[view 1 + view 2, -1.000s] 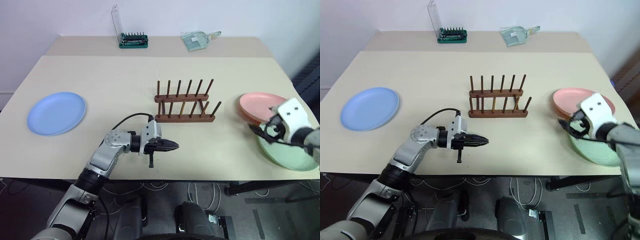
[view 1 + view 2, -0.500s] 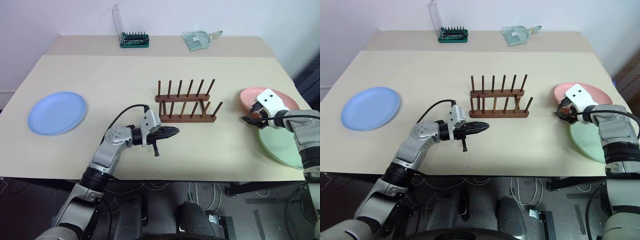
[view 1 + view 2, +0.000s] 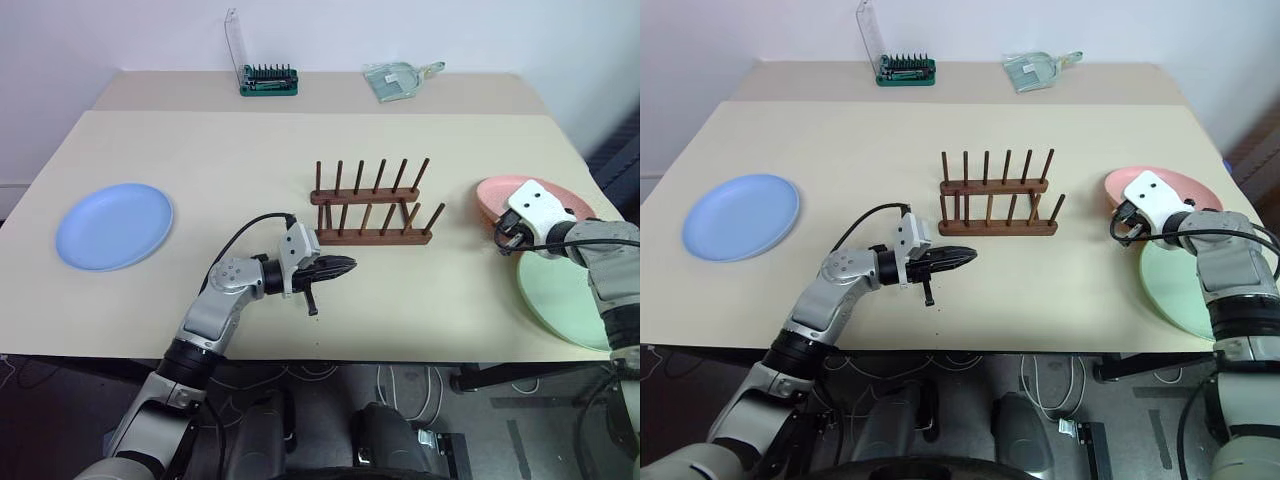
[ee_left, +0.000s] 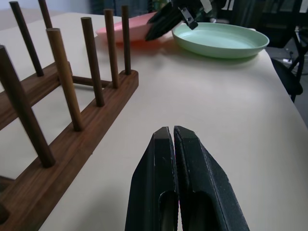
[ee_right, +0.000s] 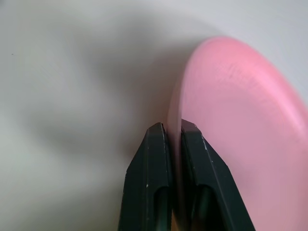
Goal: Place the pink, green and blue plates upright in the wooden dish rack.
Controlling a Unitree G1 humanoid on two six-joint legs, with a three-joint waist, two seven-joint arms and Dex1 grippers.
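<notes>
The pink plate [image 3: 565,197] lies flat at the table's right, partly over the green plate [image 3: 560,300] in front of it. My right gripper [image 3: 503,232] is at the pink plate's left rim, and in the right wrist view it [image 5: 172,129] is shut on that rim [image 5: 240,125]. The blue plate [image 3: 113,226] lies flat at the far left. The wooden dish rack [image 3: 372,205] stands empty at mid-table. My left gripper [image 3: 345,266] is shut and empty, pointing right, just in front of the rack [image 4: 72,139].
A green tool-bit holder [image 3: 267,82] with a raised clear lid and a clear dustpan [image 3: 398,78] sit at the table's far edge. The green plate reaches close to the table's right front edge.
My right gripper has moved forward from the green plate to the pink plate's rim and closed on it. The left gripper has edged slightly towards the rack and stayed shut.
</notes>
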